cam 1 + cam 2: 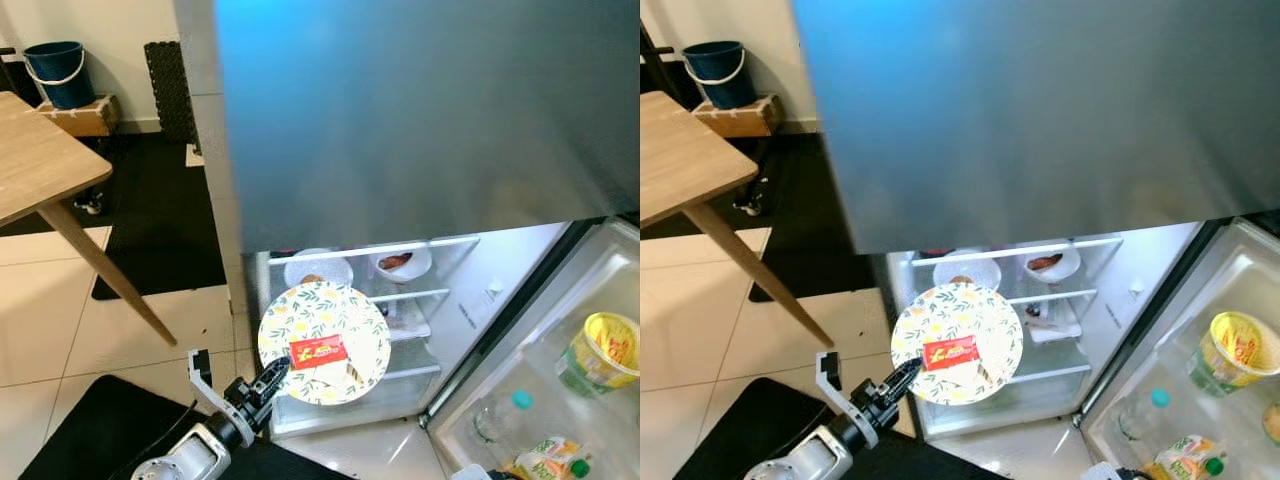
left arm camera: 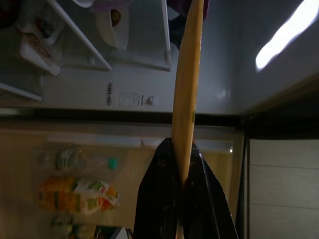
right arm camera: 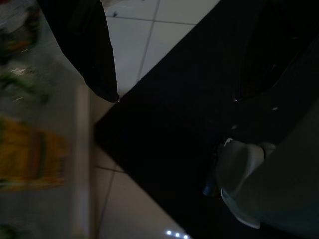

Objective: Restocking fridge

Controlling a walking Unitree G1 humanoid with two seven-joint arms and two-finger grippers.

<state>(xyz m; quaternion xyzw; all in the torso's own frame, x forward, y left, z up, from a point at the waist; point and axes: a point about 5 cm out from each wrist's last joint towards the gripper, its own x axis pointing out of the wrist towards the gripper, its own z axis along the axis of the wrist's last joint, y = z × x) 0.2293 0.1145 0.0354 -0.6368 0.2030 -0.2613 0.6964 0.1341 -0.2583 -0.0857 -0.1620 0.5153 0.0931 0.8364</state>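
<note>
Before the open fridge (image 1: 480,270), left gripper (image 1: 272,378) pinching floral plate (image 1: 324,342) (red packet (image 1: 318,351) atop), right gripper (image 3: 174,97) fingers spread.

Silver rounded left arm (image 1: 185,462) with a black wrist joint, pale grey angular bracket beside it, left gripper (image 1: 274,375) of two long tapering glossy black fingers, right gripper's fingers (image 3: 89,55) equally black

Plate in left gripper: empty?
No. The floral plate, pinched at its rim by the left gripper, carries a red packet.
</note>
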